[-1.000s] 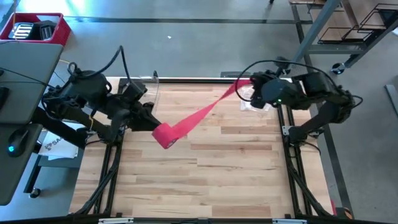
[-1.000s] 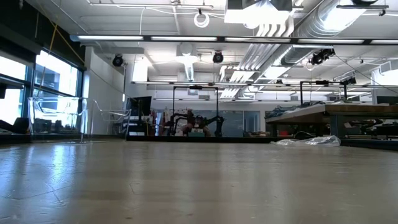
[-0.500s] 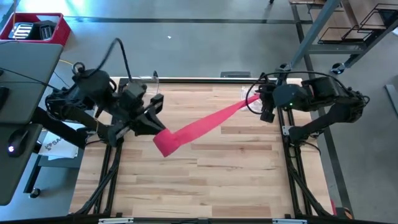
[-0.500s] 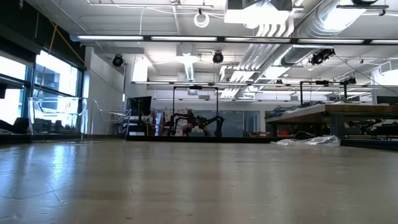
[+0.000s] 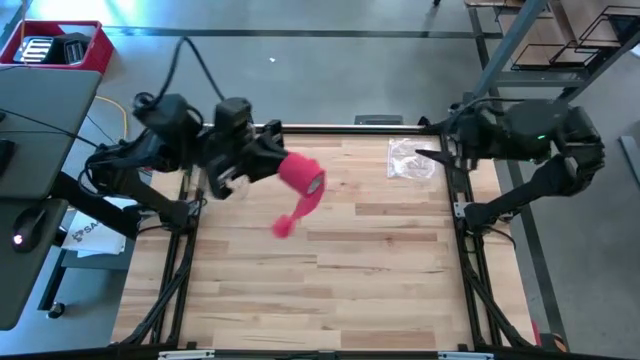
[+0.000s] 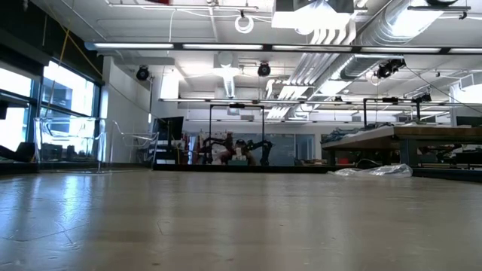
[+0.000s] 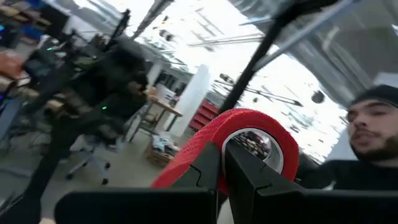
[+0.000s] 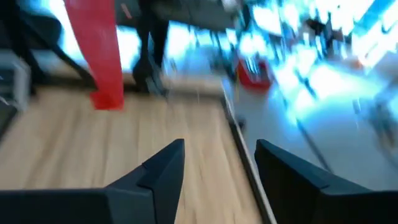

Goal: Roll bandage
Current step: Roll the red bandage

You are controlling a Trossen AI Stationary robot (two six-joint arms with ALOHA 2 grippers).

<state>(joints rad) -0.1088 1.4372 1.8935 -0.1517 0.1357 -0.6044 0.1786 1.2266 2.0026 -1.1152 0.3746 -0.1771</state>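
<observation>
Left fingers [image 7: 221, 171]: pinched tight on the bandage [image 5: 300, 178], biting the wall of the roll; in the high view they sit at [image 5: 268, 160], up above the far-left part of the bench [image 5: 330, 280]
Bandage: bright red, a hollow coil at the left fingertips, lifted off the wood; the left wrist view looks straight through its open core [image 7: 249, 140]
Loose tail: a short red strip drops from the roll, away from the left fingers, and ends in a curled tip [image 5: 284, 226] that hangs free over the bench
Right fingers [image 8: 217, 165]: spread apart and holding nothing, bare wood and the bench edge showing between them; in the high view they sit at [image 5: 447, 152], at the far-right edge of the bench
Gap between arms: the bandage is well apart from the right fingers, and shows in the right wrist view only as a red band hanging farther off [image 8: 93, 46]
Plastic bag [image 5: 412, 160]: clear and crinkled, lying flat on the wood just beside the right fingers; the low view catches it at the far edge [image 6: 373, 171]
Person: a head [image 7: 376, 134] shows beyond the roll in the left wrist view
</observation>
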